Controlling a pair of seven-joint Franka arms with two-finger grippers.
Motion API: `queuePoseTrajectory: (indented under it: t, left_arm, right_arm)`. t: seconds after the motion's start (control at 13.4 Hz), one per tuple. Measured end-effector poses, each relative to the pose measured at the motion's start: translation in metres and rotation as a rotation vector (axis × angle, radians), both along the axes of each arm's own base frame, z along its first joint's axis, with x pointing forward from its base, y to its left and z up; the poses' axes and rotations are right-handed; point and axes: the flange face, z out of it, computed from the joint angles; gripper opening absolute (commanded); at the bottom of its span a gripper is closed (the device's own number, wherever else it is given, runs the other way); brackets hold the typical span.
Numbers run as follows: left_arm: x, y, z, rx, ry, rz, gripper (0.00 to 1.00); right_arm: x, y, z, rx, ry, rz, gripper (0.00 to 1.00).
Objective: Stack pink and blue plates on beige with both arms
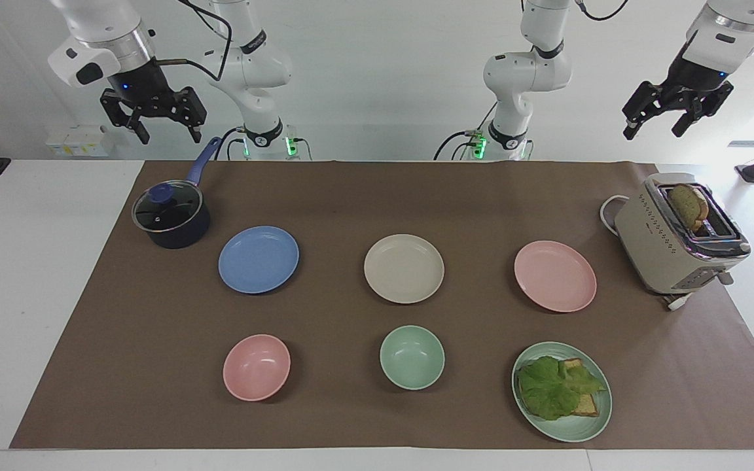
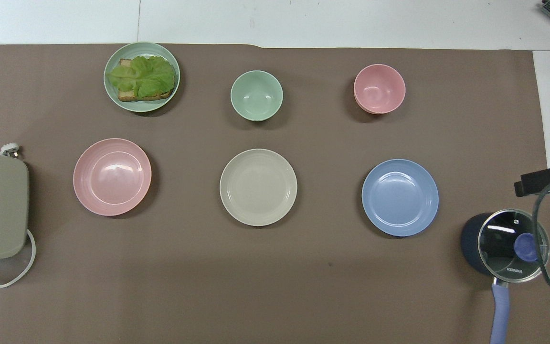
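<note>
**Three plates set apart, none stacked**

The beige plate [image 1: 404,268] is seen mid-worktop, between the blue plate [image 1: 258,259] (beside the saucepan [image 1: 172,218]) and the pink plate [image 1: 555,275] near the toaster [image 1: 678,235]. The left gripper [image 1: 656,123] and right gripper [image 1: 167,133] are held aloft, jaws released and empty.

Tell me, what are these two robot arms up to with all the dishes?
Nothing is being handled yet. The left gripper hangs with open jaws above the beige toaster, and the right gripper hangs open above the dark lidded saucepan. The round pale pink plate, cream-beige plate and periwinkle blue plate lie apart in a row, unstacked.
</note>
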Motion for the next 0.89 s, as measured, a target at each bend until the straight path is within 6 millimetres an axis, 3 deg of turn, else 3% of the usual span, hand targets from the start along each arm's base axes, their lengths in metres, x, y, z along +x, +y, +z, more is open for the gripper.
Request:
queuePoseTrajectory:
  t: [0.22,0.37,0.52,0.89]
  left_arm:
    - [0.000,-0.001,-0.001,0.000,0.003,-0.002,1.00]
    - [0.004,-0.001,-0.016,0.000,0.019,-0.002,1.00]
    - [0.016,0.000,-0.046,0.001,0.009,0.000,1.00]
    - [0.043,0.017,-0.151,0.003,-0.027,0.031,1.00]
  right_arm:
    - [-0.001,0.000,-0.002,0.000,0.004,0.000,1.00]
    - [-0.002,0.000,-0.002,0.000,0.006,0.000,1.00]
    - [-0.002,0.000,-0.003,0.000,0.007,0.000,1.00]
    - [-0.003,0.000,-0.002,0.001,0.005,0.000,1.00]
